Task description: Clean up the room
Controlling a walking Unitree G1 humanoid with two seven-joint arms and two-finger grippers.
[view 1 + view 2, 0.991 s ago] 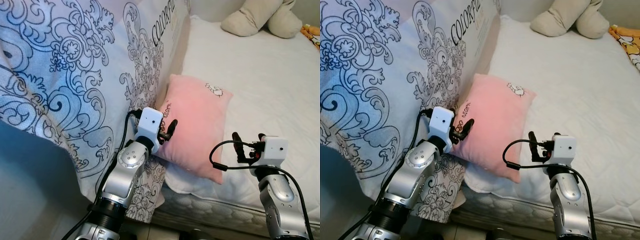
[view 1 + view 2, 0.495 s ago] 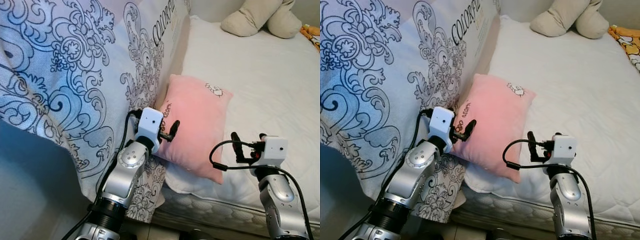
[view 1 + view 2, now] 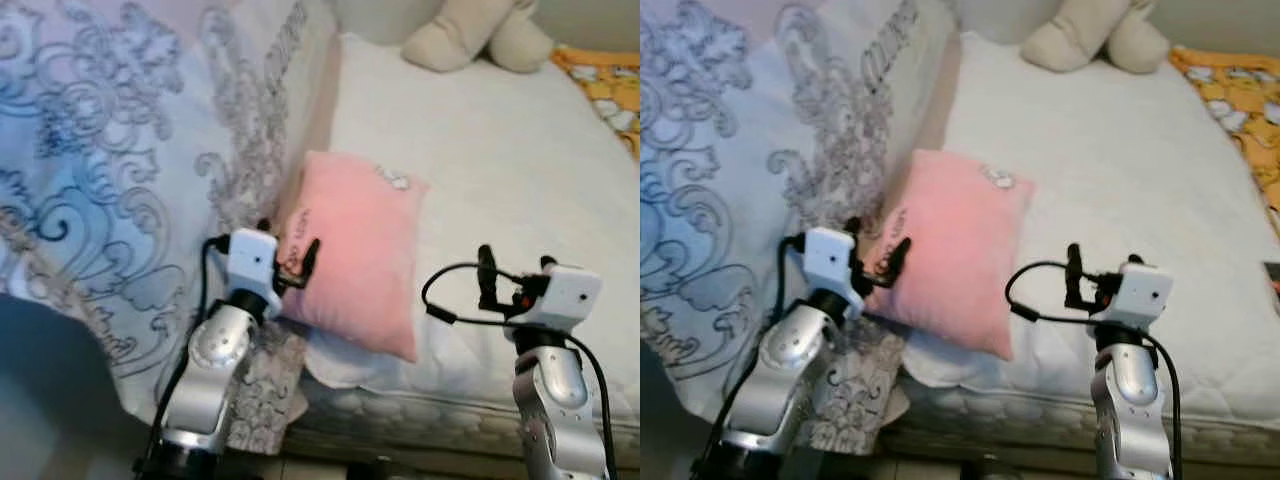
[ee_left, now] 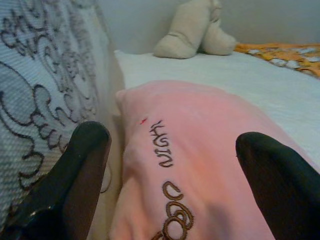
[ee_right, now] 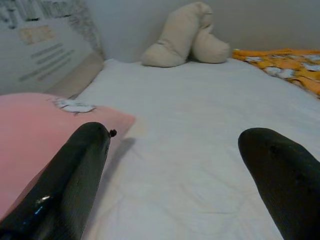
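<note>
A pink pillow (image 3: pixel 360 250) with dark embroidered lettering lies at the near left of the white bed (image 3: pixel 500 170), leaning against a patterned duvet (image 3: pixel 120 180). My left gripper (image 3: pixel 290 250) is open at the pillow's left edge, and in the left wrist view its fingers (image 4: pixel 75 175) straddle the pink pillow (image 4: pixel 200 150) close up. My right gripper (image 3: pixel 515 270) is open over the bare sheet to the right of the pillow, holding nothing. From the right wrist, the pillow's corner (image 5: pixel 30 125) shows beside one finger (image 5: pixel 65 180).
A beige plush toy (image 3: pixel 470 35) lies at the far end of the bed. An orange printed blanket (image 3: pixel 600 85) lies along the far right edge. The white-and-blue duvet rises steeply on the left. The mattress's front edge (image 3: pixel 430 420) runs just below my arms.
The whole picture has shifted and blurred, so the camera has moved and more of the bed's right side shows. Both grippers stay open, the left still at the pillow's edge.
</note>
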